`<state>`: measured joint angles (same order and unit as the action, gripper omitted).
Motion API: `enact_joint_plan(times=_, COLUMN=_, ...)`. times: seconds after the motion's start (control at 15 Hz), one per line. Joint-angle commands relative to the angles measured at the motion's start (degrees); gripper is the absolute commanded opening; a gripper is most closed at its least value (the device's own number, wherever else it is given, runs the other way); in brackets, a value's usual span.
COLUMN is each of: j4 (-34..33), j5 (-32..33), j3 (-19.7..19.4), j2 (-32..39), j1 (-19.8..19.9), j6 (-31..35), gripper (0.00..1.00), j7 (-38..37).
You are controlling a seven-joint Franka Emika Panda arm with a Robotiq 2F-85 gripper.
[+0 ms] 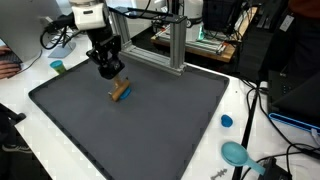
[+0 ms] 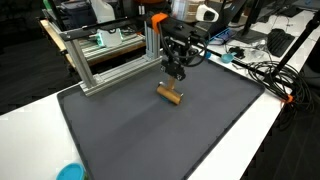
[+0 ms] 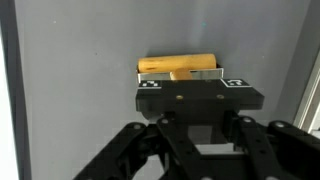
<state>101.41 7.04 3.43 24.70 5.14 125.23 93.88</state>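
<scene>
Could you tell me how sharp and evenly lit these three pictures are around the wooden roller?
In both exterior views the wooden roller and claw are small but fairly sharp under even light; in the wrist view the roller is crisp while the claw's near linkage looks dark and soft.

On my wrist view the gripper [image 3: 192, 84] body covers the near side of the wooden roller [image 3: 180, 66] at 12 o'clock, so I can't tell how far open the jaws stand, though they grip it. In an exterior view, the frame edge cuts off a teal thing [image 2: 70, 173] at 7 o'clock
</scene>
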Motion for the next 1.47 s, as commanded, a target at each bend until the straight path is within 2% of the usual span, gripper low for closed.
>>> enact_joint_plan(times=0.0, j4=0.9, j5=-9.4, j3=2.9, j2=1.9, j1=4.2, j6=-0.8, gripper=0.21, j7=9.2)
enact_joint_plan(times=0.2, j4=0.8, j5=-13.6, j3=2.4, j2=2.6, j1=5.8, j6=-0.7, gripper=0.21, j7=13.9)
enact_joint_plan(times=0.33, j4=0.9, j5=-14.1, j3=1.4, j2=2.8, j1=5.8, j6=-0.3, gripper=0.21, j7=13.8)
enact_joint_plan(times=0.4, j4=-0.1, j5=-12.4, j3=0.7, j2=0.3, j1=4.9, j6=-0.7, gripper=0.21, j7=12.2)
enact_joint_plan(times=0.47, j4=-0.2, j5=-12.5, j3=0.6, j2=0.2, j1=5.0, j6=-0.7, gripper=0.46, j7=12.3)
enact_joint_plan(times=0.53, j4=-0.2, j5=-12.5, j3=0.5, j2=0.2, j1=4.9, j6=-0.7, gripper=0.46, j7=12.3)
enact_joint_plan(times=0.6, j4=-0.2, j5=-12.5, j3=0.5, j2=0.2, j1=4.8, j6=-0.7, gripper=0.21, j7=12.2)
enact_joint_plan(times=0.73, j4=-0.1, j5=-12.2, j3=0.6, j2=0.5, j1=4.7, j6=-0.7, gripper=0.21, j7=12.8)
enact_joint_plan(times=1.0, j4=-0.4, j5=-16.9, j3=2.6, j2=1.7, j1=5.9, j6=-3.7, gripper=0.21, j7=16.4)
enact_joint_plan(times=1.2, j4=-0.7, j5=-19.6, j3=2.7, j2=1.9, j1=5.7, j6=-5.2, gripper=0.21, j7=16.3)
enact_joint_plan(times=1.4, j4=1.4, j5=-21.5, j3=2.5, j2=-4.2, j1=5.7, j6=-4.9, gripper=0.21, j7=14.2)
